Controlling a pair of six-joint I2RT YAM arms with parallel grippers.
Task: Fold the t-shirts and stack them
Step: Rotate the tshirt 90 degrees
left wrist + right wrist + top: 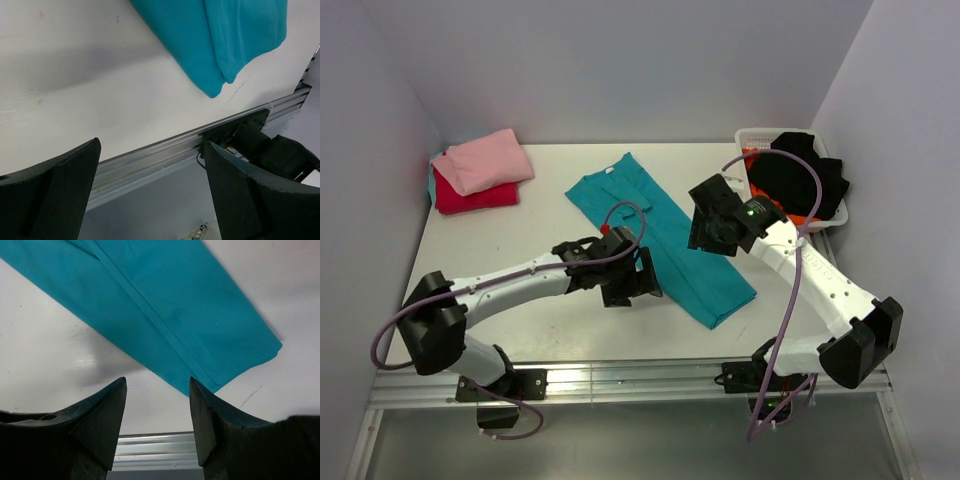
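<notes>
the teal shirt, folded into a long strip, runs from the upper centre to the lower right of the table. the left gripper and right gripper flank it mid-length, the left with jaws wide apart, the right with jaws part open, both empty.

Top view: my right gripper covers part of the right edge of the teal t-shirt, and my left gripper covers part of its left edge. The orange t-shirt shows only as a strip beneath the black t-shirt. My right arm hides the near wall of the basket. A teal sliver beside the pink t-shirt is too small to identify. Wrist views: the teal cloth runs off the top edge, my fingers off the bottom
</notes>
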